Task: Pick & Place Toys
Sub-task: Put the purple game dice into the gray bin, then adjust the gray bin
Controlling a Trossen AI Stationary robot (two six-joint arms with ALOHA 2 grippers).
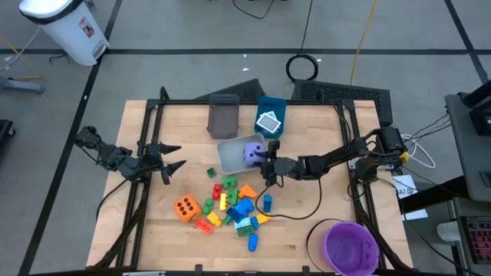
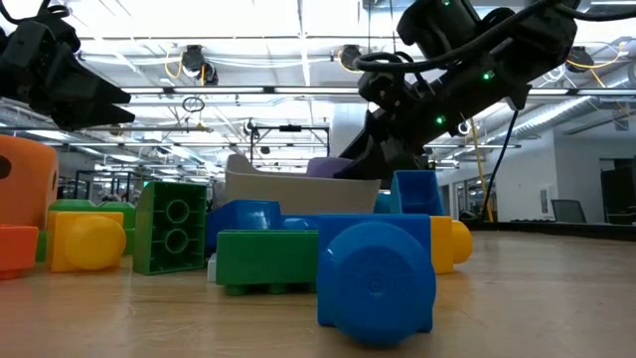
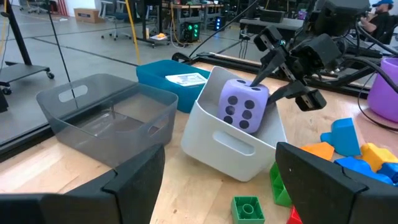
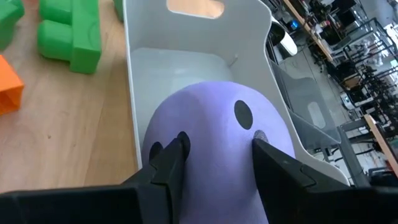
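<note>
The purple dotted foam die (image 3: 243, 104) is seen inside the tilted light-grey plastic bin (image 3: 233, 152), directly under the right gripper (image 4: 216, 152), the nearer arm by far. The die is clamped between the right gripper's two fingers, partly closed on its sides; release into the bin is judged the coming move. The left gripper (image 1: 170, 157) is parked wide open, empty, well apart at the table's left edge.

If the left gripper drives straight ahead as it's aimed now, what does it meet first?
Probably the tilted white bin holding the purple die; the left gripper points right at it. A small green brick lies low in that path, though depth is unclear.
</note>
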